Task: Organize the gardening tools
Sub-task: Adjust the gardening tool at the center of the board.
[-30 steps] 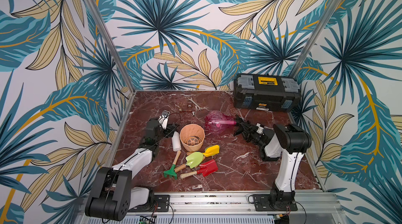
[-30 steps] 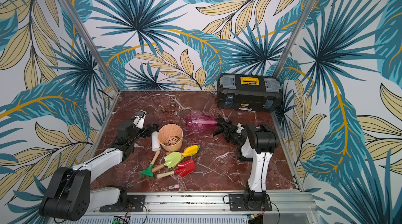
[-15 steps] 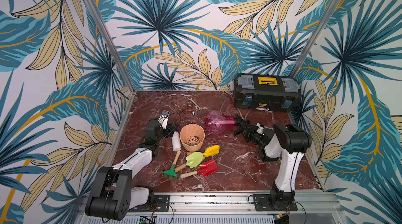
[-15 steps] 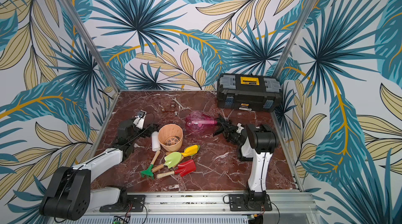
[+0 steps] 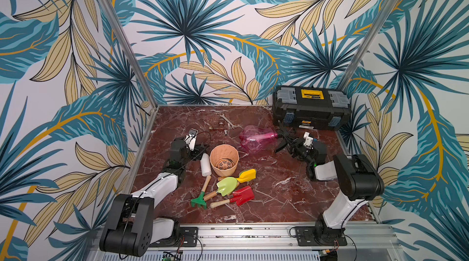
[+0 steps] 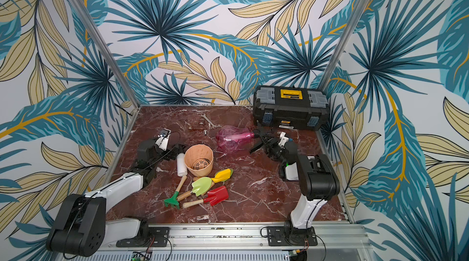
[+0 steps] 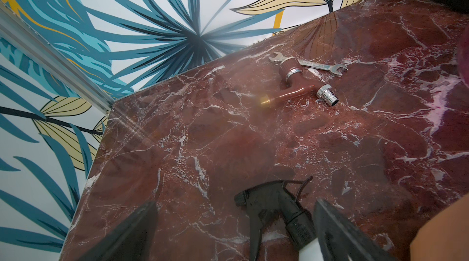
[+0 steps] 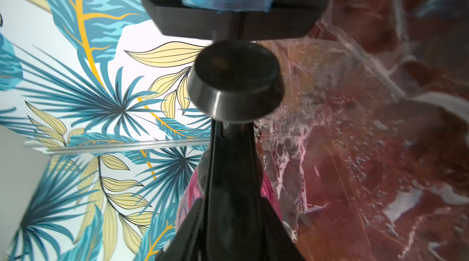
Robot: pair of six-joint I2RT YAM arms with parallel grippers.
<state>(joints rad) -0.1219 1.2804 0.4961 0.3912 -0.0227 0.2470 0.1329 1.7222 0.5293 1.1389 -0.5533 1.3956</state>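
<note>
The gardening tools lie in a loose pile at the front middle of the table, seen in both top views: a yellow scoop (image 5: 248, 174), a lime-green trowel (image 5: 225, 186), a red square shovel (image 5: 242, 195) and a dark green rake (image 5: 199, 202). Neither gripper touches them. My left gripper (image 5: 198, 149) (image 7: 236, 204) is open, its fingers (image 7: 138, 224) either side of the black trigger head (image 7: 274, 204) of a white spray bottle (image 5: 205, 167). My right gripper (image 5: 286, 141) (image 8: 234, 206) is shut on the black trigger head (image 8: 233, 171) of a pink spray bottle (image 5: 256, 138) and is raising it, head end off the table.
A peach plant pot (image 5: 224, 160) stands just behind the tools, beside the white bottle. A black and yellow toolbox (image 5: 312, 110) sits at the back right. A silver wrench (image 7: 317, 65), a brown tap (image 7: 294, 87) and small fittings lie at the back middle.
My right gripper's jaws have drawn in a little on the pink bottle's trigger head. The left arm and the tools have not moved.
</note>
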